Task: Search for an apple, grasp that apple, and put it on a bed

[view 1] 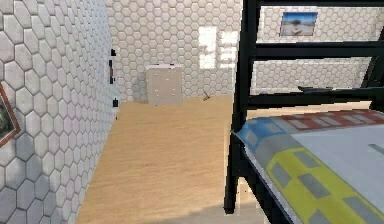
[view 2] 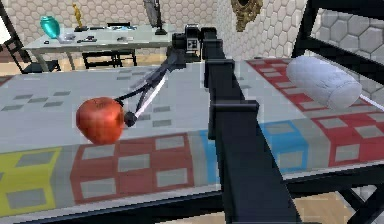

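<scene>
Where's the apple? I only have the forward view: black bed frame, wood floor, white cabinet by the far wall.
Observer: A round red apple shows in the arm side view, in front of the bed's patchwork quilt.
Operator: Gripper on it?
Observer: The gripper has its fingertips at the apple's right side. It holds the apple above the quilt.
Operator: Anything else on the bed?
Observer: A white cylindrical pillow lies on the quilt toward the arm side view's right.
</scene>
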You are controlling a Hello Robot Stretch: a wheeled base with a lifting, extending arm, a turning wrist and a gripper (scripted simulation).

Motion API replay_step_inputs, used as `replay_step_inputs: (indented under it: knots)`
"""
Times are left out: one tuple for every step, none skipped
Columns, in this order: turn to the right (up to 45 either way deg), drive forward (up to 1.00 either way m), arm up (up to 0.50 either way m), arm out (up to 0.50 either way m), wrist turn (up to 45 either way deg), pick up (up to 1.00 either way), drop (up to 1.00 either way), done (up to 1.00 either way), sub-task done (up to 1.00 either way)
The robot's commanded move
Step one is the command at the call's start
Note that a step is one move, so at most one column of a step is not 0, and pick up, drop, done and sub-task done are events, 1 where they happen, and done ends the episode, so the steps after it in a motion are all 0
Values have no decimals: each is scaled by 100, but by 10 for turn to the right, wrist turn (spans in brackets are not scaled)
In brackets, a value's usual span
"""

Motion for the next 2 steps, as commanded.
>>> replay_step_inputs:
  knots:
    - [0, 0, 0, 0, 450, 0, 0, 0, 0]
    - [0, 0, 0, 0, 420, 0, 0, 0, 0]
